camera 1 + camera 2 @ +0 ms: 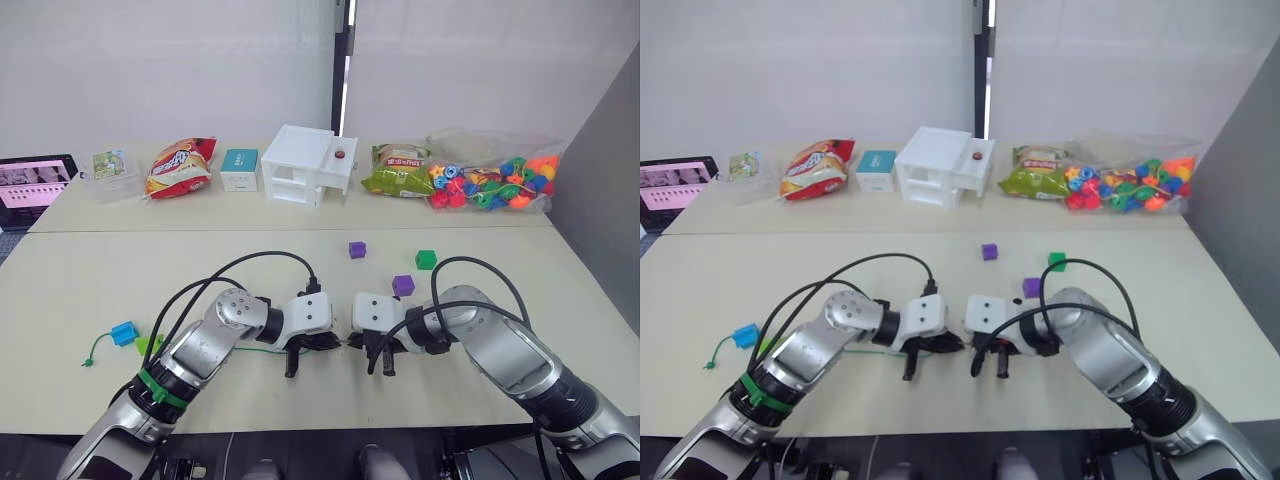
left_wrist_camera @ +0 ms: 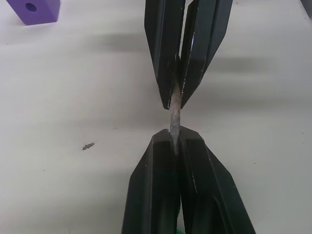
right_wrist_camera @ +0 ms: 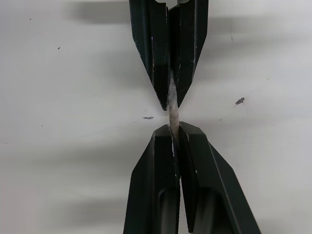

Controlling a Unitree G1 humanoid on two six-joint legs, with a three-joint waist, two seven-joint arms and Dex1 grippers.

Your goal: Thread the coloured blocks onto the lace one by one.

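Centre-front of the bench (image 1: 80,270), L hand (image 1: 292,362) and R hand (image 1: 380,358) meet tip to tip, both pinched tight on the stiff pale tip (image 2: 174,114) of the lace (image 1: 262,349); wrist views show the tip bridging the short gap between the two pairs of closed fingers. Green cord trails back under the L arm twd its knotted end (image 1: 90,357) at the robot's left, where a blue block (image 1: 124,333) and a light green block (image 1: 150,345) sit on or just beside it; whether they're already strung can't be told. Two purple blocks (image 1: 357,249) (image 1: 403,285) and a dark green block (image 1: 426,260) lie loose on the bench beyond the R hand, well apart from the tip.

Judgement: a tip handover, w/ next block not yet picked. To do it well, only one hand should let go at a time, keeping the tip straight and level so it doesn't flick away. Freed hand should fetch the nearest purple block w/ its hole facing the tip. Risk: bare tip betw. hands is short, leaving little to feed through.
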